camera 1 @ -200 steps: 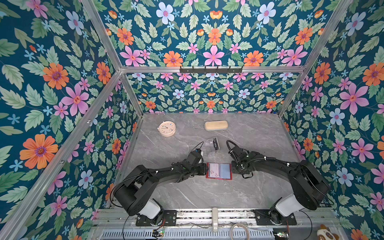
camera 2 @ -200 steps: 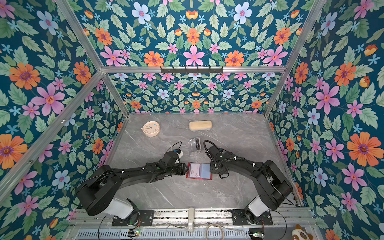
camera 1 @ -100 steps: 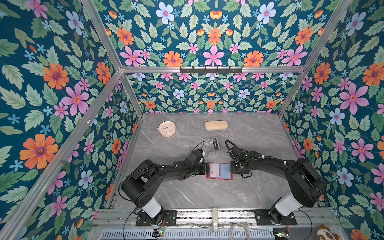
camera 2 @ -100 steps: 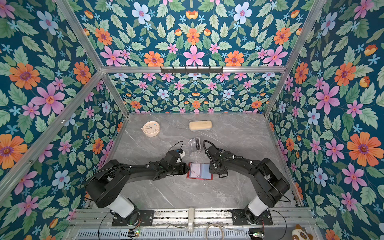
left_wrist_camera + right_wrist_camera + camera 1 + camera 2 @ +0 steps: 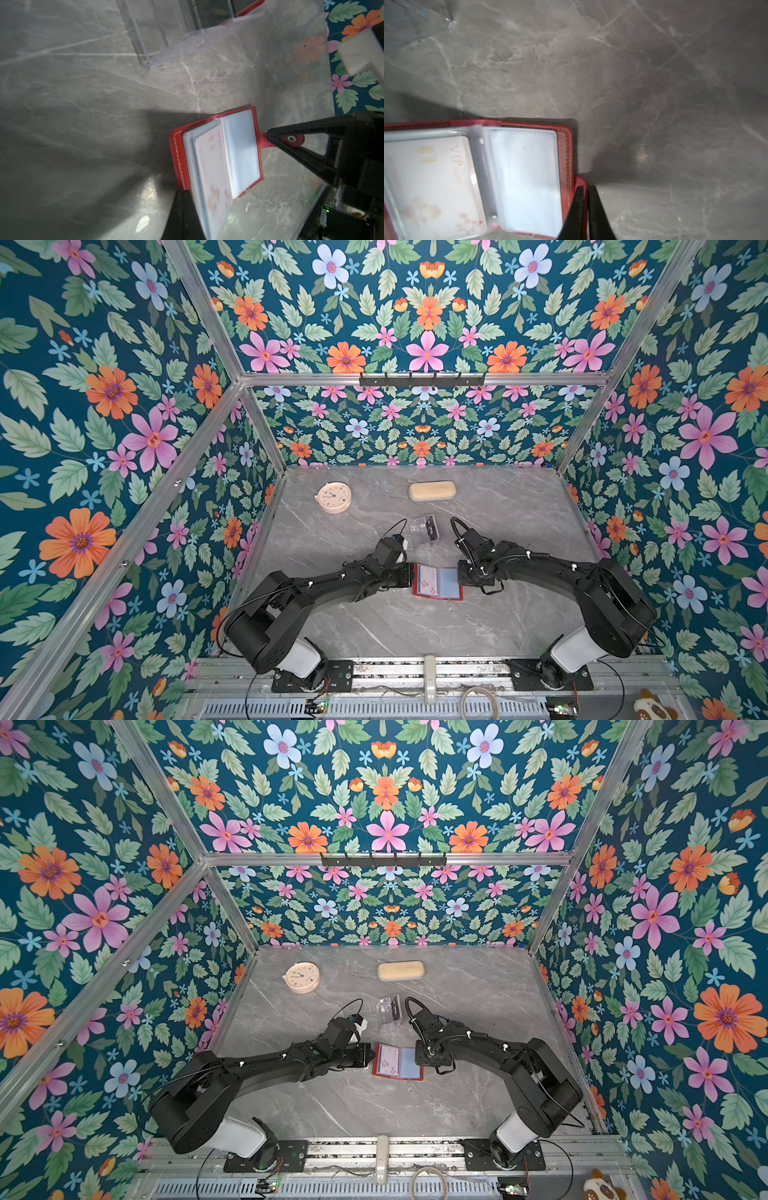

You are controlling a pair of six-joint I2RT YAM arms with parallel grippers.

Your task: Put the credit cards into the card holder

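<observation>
Holding at both ends, item one: the card holder [image 5: 450,581], red, lying open on the bench [image 5: 415,635], its left half being lifted by the left fingers, with its clear sleeves facing up.

Change noted: the left fingers [image 5: 410,576], apart a second ago, have drawn together at the holder's left edge. The left wrist view shows them as one dark wedge against the red cover and the sleeve stack. Whether any leaf is caught between them cannot be told. The right fingers [image 5: 462,575] are unchanged, narrow and pinched on the snap tab [image 5: 291,140] at the holder's right edge. The holder itself has not shifted, apart from its lifted left half.

Contents: one pale card [image 5: 436,176] lettered "VIP" sits in a sleeve on the holder's left half. The sleeve [image 5: 527,176] on the right half looks empty.

Reading: the holder appears to be getting folded shut, left half over toward the right, with one card in. The clear stand [image 5: 419,531], just beyond the holder's far edge, shows a black card [image 5: 433,528] and a red edge inside. Both arms are occupied, so one would likely have to let go to fetch another card.

Edges and room:
- The holder's near and far long edges are free.
- On the holder's near side the bench is bare up to the front rail [image 5: 415,670].
- On its far side the stand sits close, between the two wrists, which leaves little room for a reach.
- The clock [image 5: 334,497] and beige case [image 5: 432,491] lie well beyond the holder, by the back wall [image 5: 415,435].
</observation>
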